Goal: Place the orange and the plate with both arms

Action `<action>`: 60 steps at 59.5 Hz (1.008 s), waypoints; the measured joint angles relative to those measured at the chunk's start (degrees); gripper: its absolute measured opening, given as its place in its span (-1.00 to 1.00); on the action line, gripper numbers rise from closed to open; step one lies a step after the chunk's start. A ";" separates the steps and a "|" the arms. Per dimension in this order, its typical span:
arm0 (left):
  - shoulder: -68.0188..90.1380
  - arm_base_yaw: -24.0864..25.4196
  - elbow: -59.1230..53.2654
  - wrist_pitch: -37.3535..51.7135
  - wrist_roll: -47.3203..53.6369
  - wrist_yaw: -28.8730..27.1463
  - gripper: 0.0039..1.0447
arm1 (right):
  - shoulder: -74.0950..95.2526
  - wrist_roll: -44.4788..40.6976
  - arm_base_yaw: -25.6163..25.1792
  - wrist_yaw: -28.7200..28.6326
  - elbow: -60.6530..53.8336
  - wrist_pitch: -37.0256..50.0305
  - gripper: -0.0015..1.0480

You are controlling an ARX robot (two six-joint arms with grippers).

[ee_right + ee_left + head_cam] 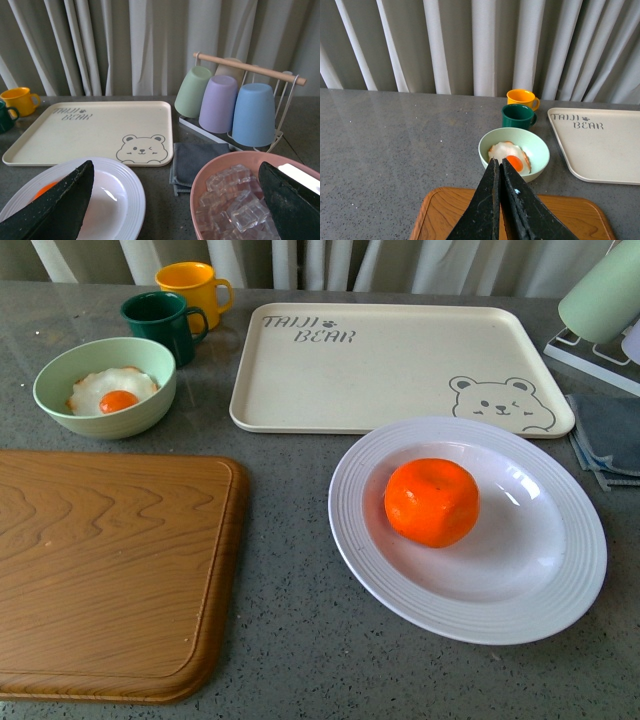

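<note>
1. the orange (432,502) sits in the middle of the white plate (345,495).
2. the plate rests on the grey worktop (285,600), right of the wooden board (100,570) and just in front of the bear tray (380,370).
3. the left gripper (498,164) is clenched on nothing, over the board.
4. the right gripper (175,167) is spread wide and grasps nothing, near the plate and a pink bowl of ice (195,187).

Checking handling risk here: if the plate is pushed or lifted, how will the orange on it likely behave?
The orange looks round and glossy, so it would probably roll or slide. It sits in the deep well of the plate, whose raised rim likely keeps it in unless the plate is tilted.
</note>
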 joint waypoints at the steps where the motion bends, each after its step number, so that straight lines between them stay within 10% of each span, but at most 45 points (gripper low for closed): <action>1: -0.37 0.00 0.00 -0.31 0.00 0.02 -0.98 | 0.00 0.00 0.00 0.02 0.00 0.00 0.83; 60: -28.37 0.00 0.00 -29.64 0.04 0.02 -0.98 | 0.00 0.00 0.02 0.02 0.00 0.00 0.83</action>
